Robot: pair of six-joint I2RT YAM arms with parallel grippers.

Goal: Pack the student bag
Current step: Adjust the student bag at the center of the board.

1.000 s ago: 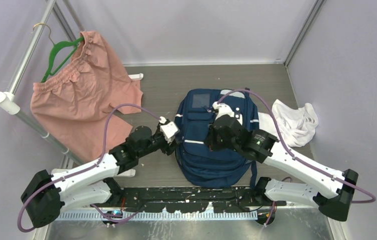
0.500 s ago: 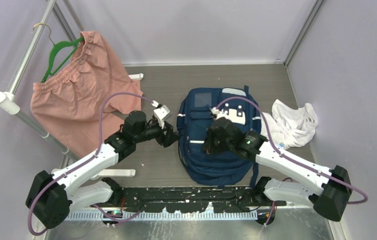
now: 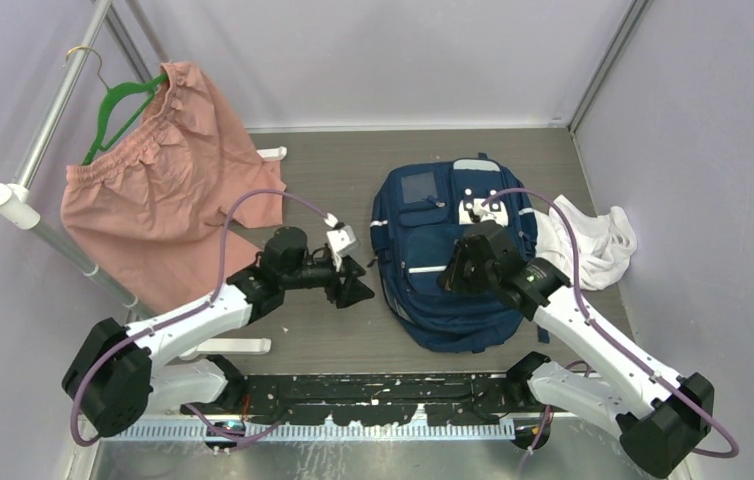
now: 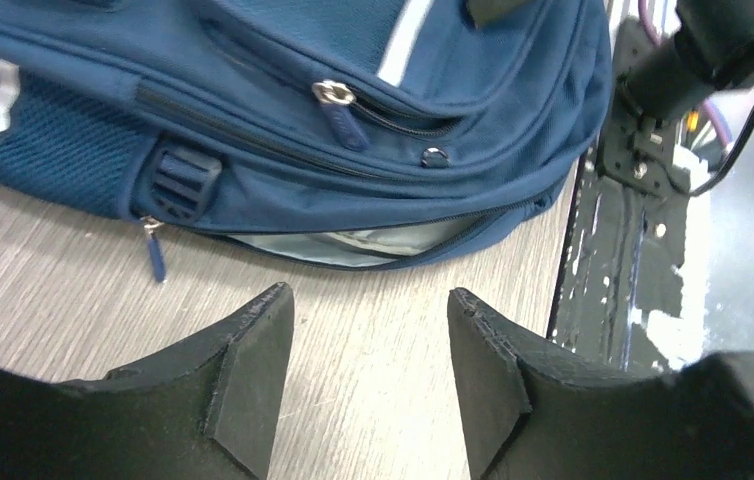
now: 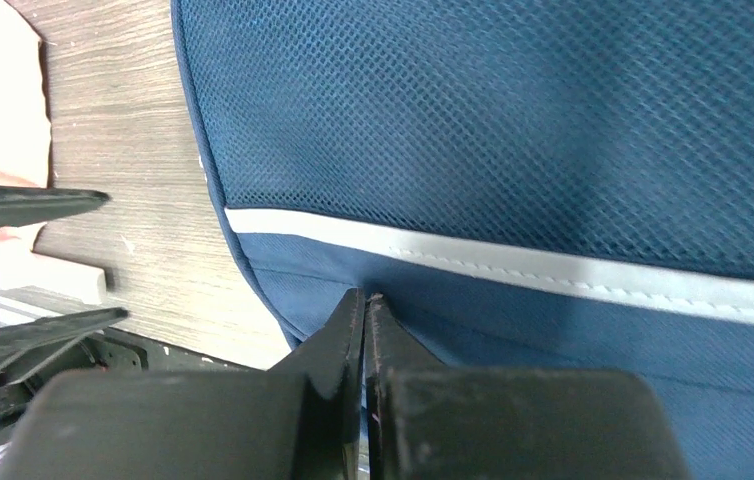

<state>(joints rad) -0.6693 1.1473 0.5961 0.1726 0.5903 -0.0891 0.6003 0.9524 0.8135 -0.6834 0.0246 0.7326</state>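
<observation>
The student bag (image 3: 458,320), navy with white stripes, lies flat on the table right of centre. My right gripper (image 3: 451,277) is over its middle, shut on a pinch of its blue fabric (image 5: 553,130) just below a white stripe. My left gripper (image 3: 358,291) hovers low over the wood just left of the bag, open with nothing between its fingers (image 4: 253,370). Straight ahead of it, the bag's side (image 4: 283,130) shows a partly open zip with pale grey lining (image 4: 373,243) in the gap.
A white cloth (image 3: 593,245) lies crumpled against the bag's right side. Pink shorts (image 3: 163,190) hang on a green hanger (image 3: 118,110) from a metal rail (image 3: 48,130) at the left. The black base plate (image 3: 383,395) runs along the near edge.
The bag has slid to the right and turned slightly anticlockwise, dragged by my shut right gripper. My left gripper followed it rightward, still open.
</observation>
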